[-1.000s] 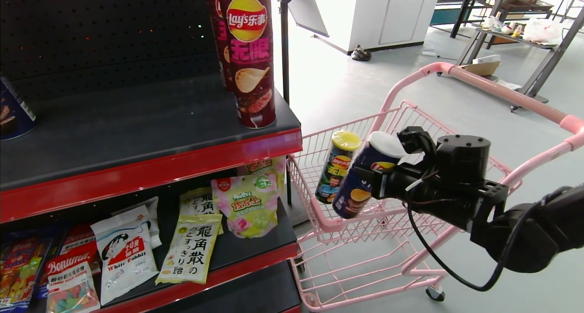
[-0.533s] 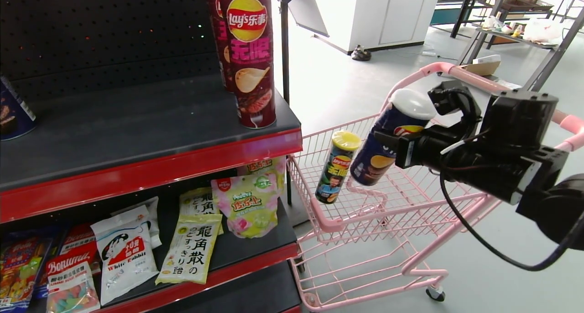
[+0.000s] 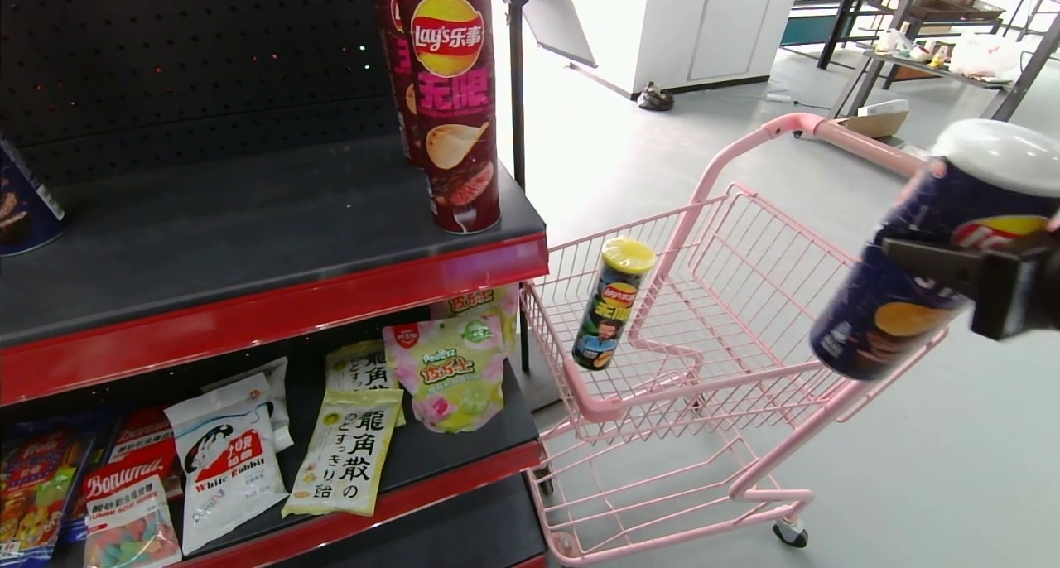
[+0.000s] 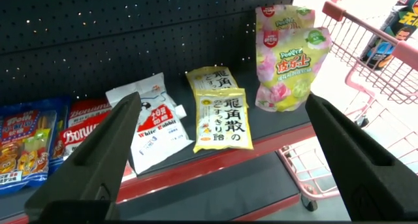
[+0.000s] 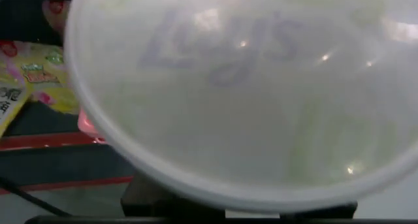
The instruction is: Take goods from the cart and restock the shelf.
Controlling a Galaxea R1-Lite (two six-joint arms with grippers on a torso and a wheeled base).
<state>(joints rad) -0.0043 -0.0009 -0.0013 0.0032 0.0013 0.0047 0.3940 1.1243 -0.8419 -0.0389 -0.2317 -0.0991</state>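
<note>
The right jaws are gripping a blue can (image 3: 886, 311) around its middle, one finger lying across the label. They are holding it tilted, base down toward 7 o'clock, at the 3 o'clock edge of the head view. Its white lid (image 5: 241, 87) is sitting right up against the right wrist camera. The can is hanging raised at the 3 o'clock side of the cart (image 3: 586, 401) and appears to be out of the basket, so the step in hand is looking like the carry out of the cart, away from the shelf (image 3: 273, 315). The shelf is standing at 9 o'clock of the cart. Its top deck is carrying maroon cans (image 3: 451, 96) at its 3 o'clock end, close to the front lip, and a broad bare stretch is running off toward 9 o'clock, where a second blue can (image 3: 25, 195) is showing. A yellow-lidded can (image 3: 613, 303) is waiting in the cart, leaning near the wall closest to the shelf. The left jaws are standing wide open, gripping nothing, facing the bags (image 4: 223, 119) on the lower deck. The next move is calling for swinging the held can toward 3 o'clock, away from the cart and the shelf. It also needs righting until its base is level before the jaws are letting go.
</note>
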